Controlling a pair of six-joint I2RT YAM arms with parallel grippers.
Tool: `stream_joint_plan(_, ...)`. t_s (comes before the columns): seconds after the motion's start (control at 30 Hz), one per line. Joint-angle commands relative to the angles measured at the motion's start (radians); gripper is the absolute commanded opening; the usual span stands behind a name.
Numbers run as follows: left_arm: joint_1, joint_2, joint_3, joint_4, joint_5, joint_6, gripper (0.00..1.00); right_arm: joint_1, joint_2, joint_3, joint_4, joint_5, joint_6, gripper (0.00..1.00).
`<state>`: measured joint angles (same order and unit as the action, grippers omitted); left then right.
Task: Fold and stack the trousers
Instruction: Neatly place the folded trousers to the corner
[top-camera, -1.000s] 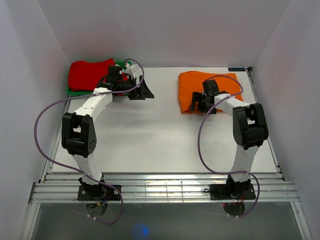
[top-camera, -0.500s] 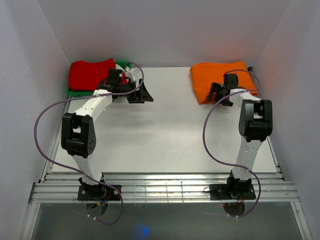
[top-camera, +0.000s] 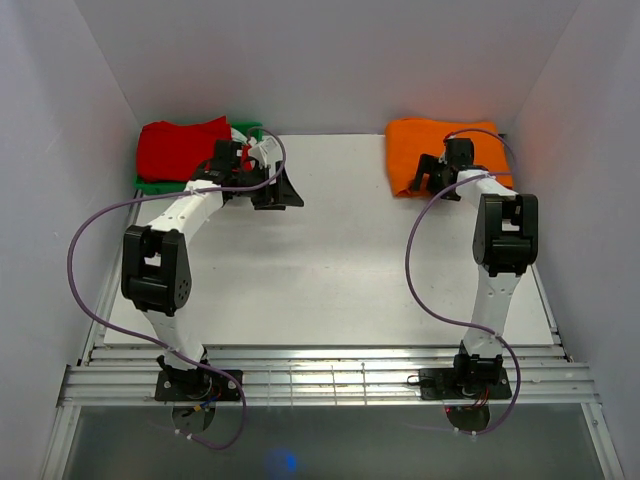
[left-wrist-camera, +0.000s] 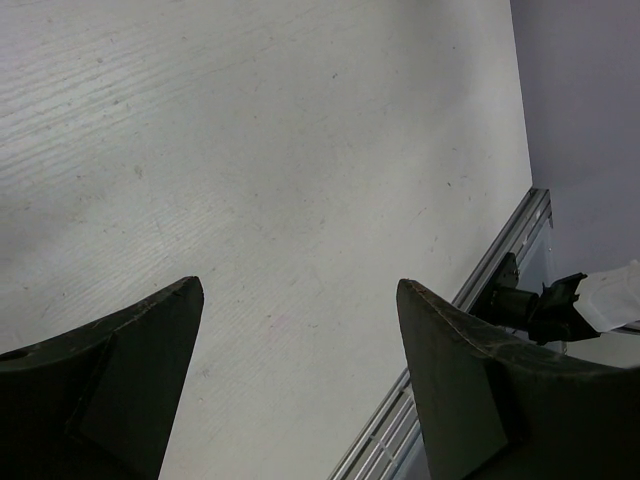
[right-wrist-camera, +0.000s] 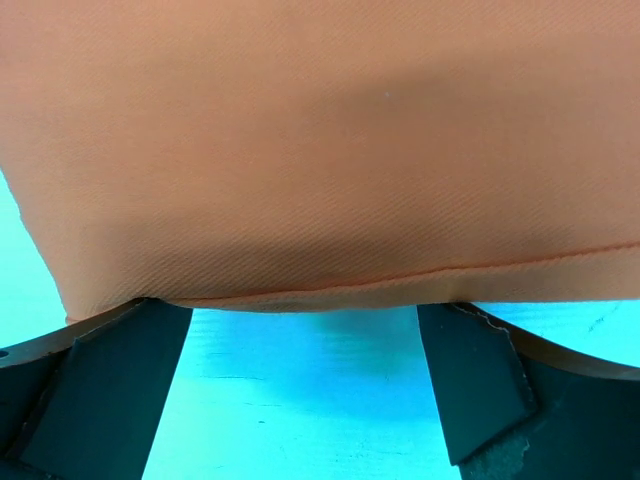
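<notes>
No text, label, brand, number or sign is showing clearly enough to be read in any of the views.

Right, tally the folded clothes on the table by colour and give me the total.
Orange trousers: 1
Total: 1
</notes>
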<state>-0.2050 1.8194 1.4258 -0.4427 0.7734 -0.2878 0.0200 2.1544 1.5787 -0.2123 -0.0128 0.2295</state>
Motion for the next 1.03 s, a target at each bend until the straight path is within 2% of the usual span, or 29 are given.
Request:
stream_joint_plan(0.0,0.010,-0.077,0.012,-0.037,0.000,0.048,0.89,-0.006,-0.031,0.047,0.022,-0.055,-0.025,0.97)
stream_joint_plan(0.13,0.036,-0.115,0.031,-0.111,-0.037,0.146,0.98,-0.006,-0.209,-0.035,-0.030,-0.088,-0.136,0.90)
stream_joint_plan(0.27,0.102,-0.163,0.022,-0.226,-0.078,0.225,0.98,-0.006,-0.408,-0.155,-0.126,-0.096,-0.317,0.90)
stream_joint_plan(0.4,0.161,-0.270,-0.073,-0.237,-0.135,0.360,0.98,-0.006,-0.571,-0.238,-0.259,-0.147,-0.484,0.90)
stream_joint_plan(0.43,0.162,-0.310,-0.117,-0.234,-0.213,0.404,0.98,-0.006,-0.615,-0.252,-0.295,-0.160,-0.496,0.90)
stream_joint_plan(0.5,0.164,-0.348,-0.165,-0.223,-0.279,0.426,0.98,-0.006,-0.680,-0.323,-0.376,-0.209,-0.510,0.90)
stream_joint_plan(0.63,0.164,-0.439,-0.318,-0.200,-0.359,0.475,0.98,-0.006,-0.806,-0.513,-0.378,-0.251,-0.538,0.90)
stream_joint_plan(0.77,0.162,-0.491,-0.405,-0.189,-0.375,0.483,0.98,-0.006,-0.903,-0.663,-0.349,-0.256,-0.547,0.90)
stream_joint_plan(1.0,0.162,-0.546,-0.418,-0.197,-0.338,0.469,0.98,-0.005,-0.979,-0.717,-0.354,-0.265,-0.553,0.90)
